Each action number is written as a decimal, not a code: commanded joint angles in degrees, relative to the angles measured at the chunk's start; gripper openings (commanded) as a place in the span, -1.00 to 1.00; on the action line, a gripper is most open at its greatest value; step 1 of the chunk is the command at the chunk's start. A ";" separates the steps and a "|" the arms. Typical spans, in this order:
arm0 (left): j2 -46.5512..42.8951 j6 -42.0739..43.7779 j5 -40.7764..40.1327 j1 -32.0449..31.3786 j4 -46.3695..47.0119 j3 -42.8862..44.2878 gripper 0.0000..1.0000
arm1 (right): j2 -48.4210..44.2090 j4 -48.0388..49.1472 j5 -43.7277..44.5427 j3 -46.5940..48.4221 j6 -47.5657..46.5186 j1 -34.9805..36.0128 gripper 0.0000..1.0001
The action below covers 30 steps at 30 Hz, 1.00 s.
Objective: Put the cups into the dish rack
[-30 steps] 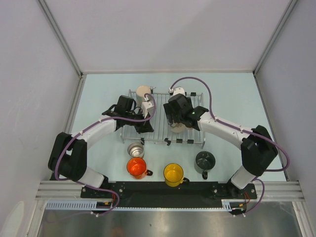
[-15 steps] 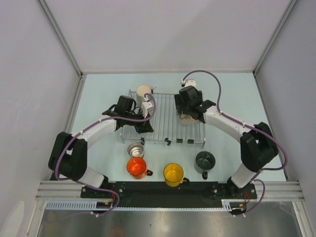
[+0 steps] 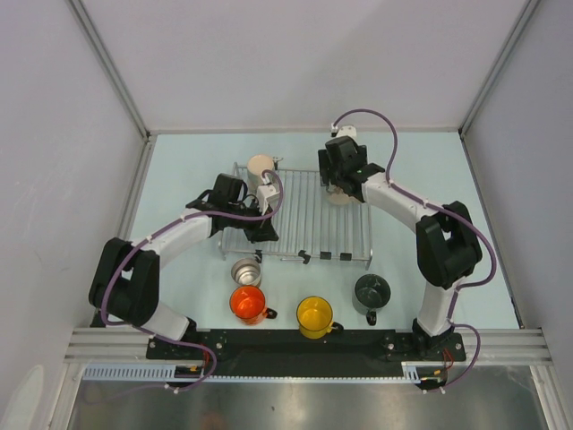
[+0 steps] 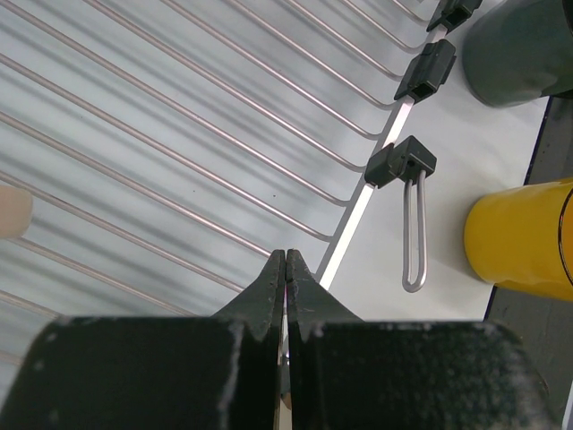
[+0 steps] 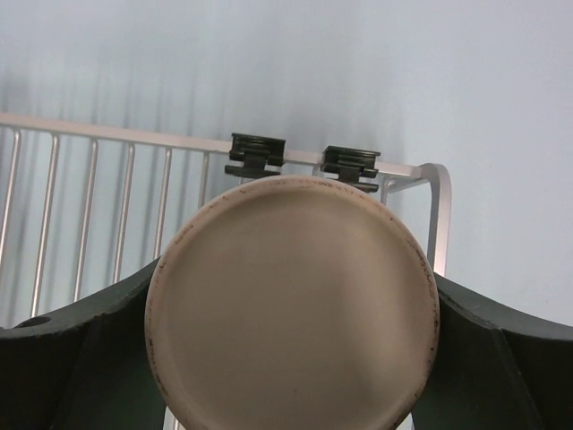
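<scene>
The dish rack [image 3: 300, 215] lies flat in the middle of the table. My right gripper [image 3: 338, 190] holds a beige mug [image 3: 340, 197] above the rack's back right corner. In the right wrist view the mug's flat bottom [image 5: 291, 305] faces the camera between both fingers [image 5: 81, 358]. My left gripper [image 3: 262, 235] is shut, its tips [image 4: 286, 255] over the rack's front rail; whether they pinch it is unclear. A second beige mug [image 3: 260, 165] sits at the rack's back left. The steel cup [image 3: 246, 270], orange mug [image 3: 248, 304], yellow mug [image 3: 314, 315] and dark grey mug [image 3: 372, 291] stand in front of the rack.
Grey enclosure walls with metal posts close in the table on three sides. A black base rail [image 3: 286, 342] runs along the near edge. A small wire loop [image 4: 414, 233] hangs off the rack's front rail beside black clips [image 4: 400, 161].
My right arm has carried the beige mug from the rack's front right area back to its far right corner. The left arm and the other cups have not moved.
</scene>
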 commanded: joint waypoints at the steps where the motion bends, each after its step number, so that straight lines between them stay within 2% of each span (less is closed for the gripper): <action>1: 0.58 1.42 2.68 0.46 0.13 1.41 -0.99 | 1.65 0.78 1.35 1.59 0.11 -1.76 -0.92; 4: 0.75 1.25 2.95 0.46 0.05 1.59 -0.99 | 1.74 0.78 1.09 1.59 -0.06 -1.85 -0.84; 5: 0.84 1.25 2.95 0.46 0.05 1.67 -0.99 | 1.82 0.70 0.91 1.50 0.02 -2.02 -0.68; 7: 0.84 1.16 2.95 0.46 -0.13 1.76 -0.99 | 1.74 0.52 0.12 1.68 0.20 -2.03 -0.53; 8: 0.84 1.16 2.95 0.46 -0.04 1.76 -0.99 | 1.65 0.43 -0.06 1.68 0.29 -2.03 -0.36; 12: 0.84 1.07 2.95 0.46 -0.04 1.85 -0.99 | 1.73 -0.53 -0.50 2.20 0.55 -2.03 0.07; 13: 1.01 0.99 2.95 0.46 -0.13 1.85 -0.99 | 1.74 -0.71 -0.41 2.38 0.55 -2.11 0.28; 15: 1.10 1.07 3.12 0.46 -0.13 1.85 -0.99 | 1.39 -1.23 -0.06 2.91 0.46 -1.94 0.55; 16: 1.19 1.07 3.03 0.46 -0.13 1.94 -0.99 | 0.77 -1.32 0.20 3.08 0.46 -1.94 0.94; 17: 1.37 0.99 3.03 0.46 -0.13 1.94 -0.99 | 0.42 -1.24 0.21 2.73 0.29 -1.94 0.99; 30: 1.72 0.98 2.95 0.46 -0.22 2.03 -0.99 | -6.43 -1.94 1.52 2.99 -0.94 -1.15 1.00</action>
